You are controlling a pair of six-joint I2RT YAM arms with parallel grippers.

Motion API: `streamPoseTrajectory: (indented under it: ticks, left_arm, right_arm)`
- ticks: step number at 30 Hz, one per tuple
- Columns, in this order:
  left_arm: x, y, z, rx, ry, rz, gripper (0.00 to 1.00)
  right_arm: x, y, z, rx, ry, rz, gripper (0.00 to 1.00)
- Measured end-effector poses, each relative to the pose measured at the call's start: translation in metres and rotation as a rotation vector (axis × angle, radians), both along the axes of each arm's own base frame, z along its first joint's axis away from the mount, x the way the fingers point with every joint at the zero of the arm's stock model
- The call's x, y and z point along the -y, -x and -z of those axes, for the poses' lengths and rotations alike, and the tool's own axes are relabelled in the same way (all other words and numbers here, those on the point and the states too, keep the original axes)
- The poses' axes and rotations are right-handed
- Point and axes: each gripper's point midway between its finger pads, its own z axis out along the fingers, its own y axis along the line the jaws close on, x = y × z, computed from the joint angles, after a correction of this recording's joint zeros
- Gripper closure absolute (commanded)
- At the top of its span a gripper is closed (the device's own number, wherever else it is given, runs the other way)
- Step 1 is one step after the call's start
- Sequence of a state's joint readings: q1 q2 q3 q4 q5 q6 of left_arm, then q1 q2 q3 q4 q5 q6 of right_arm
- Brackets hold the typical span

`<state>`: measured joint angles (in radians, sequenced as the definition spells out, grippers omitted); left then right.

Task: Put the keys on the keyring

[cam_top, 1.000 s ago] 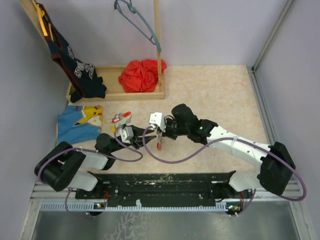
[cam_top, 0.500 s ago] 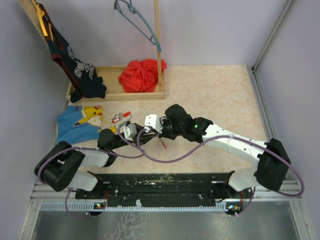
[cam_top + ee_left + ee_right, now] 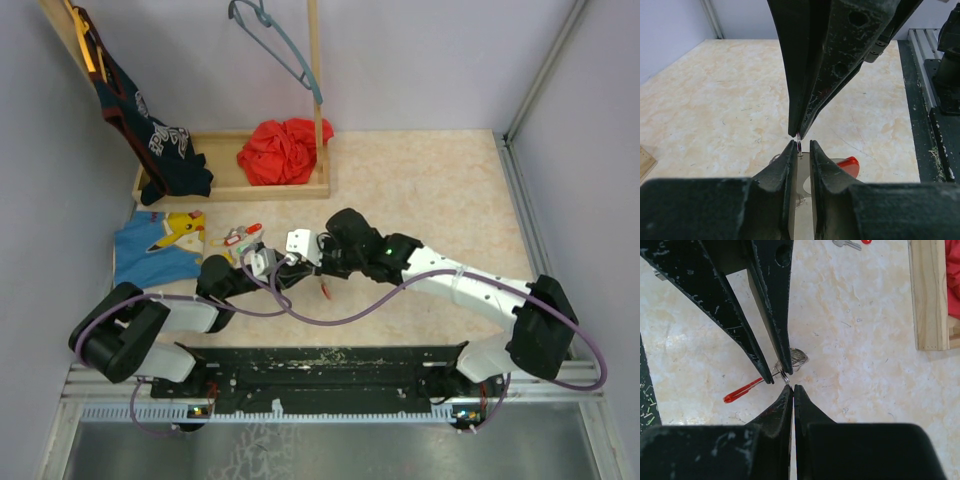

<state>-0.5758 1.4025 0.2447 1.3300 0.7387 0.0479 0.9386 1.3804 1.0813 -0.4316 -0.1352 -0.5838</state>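
The right pincer (image 3: 792,387) is clenched. It seems to nip the thin metal ring of the keyring (image 3: 785,376), though the ring is tiny at its tips. The left pincer (image 3: 801,146) meets it tip to tip over the middle of the counter (image 3: 430,190). This pincer is slightly released, with a finger on either side of that ring. The chain (image 3: 799,358) and red tag (image 3: 742,390) trail just beneath. The keys (image 3: 240,236) lie farther back on the counter, just beside the blue cloth (image 3: 155,250).
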Motion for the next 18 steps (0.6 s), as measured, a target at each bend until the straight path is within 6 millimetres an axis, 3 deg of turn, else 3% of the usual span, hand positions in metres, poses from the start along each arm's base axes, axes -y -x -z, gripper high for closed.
streamPoseTrajectory:
  ticks: [12,18]
  left_arm:
    - [0.0015,-0.0035,0.0003,0.004,-0.012,-0.003,0.85]
    - [0.0018,-0.0042,0.0008,0.007,-0.017,-0.003,0.98]
  right_arm:
    - [-0.0014,0.0025,0.0006,0.000,0.004,-0.007,1.00]
    - [-0.0015,0.0025,0.0004,0.000,0.004,-0.007,1.00]
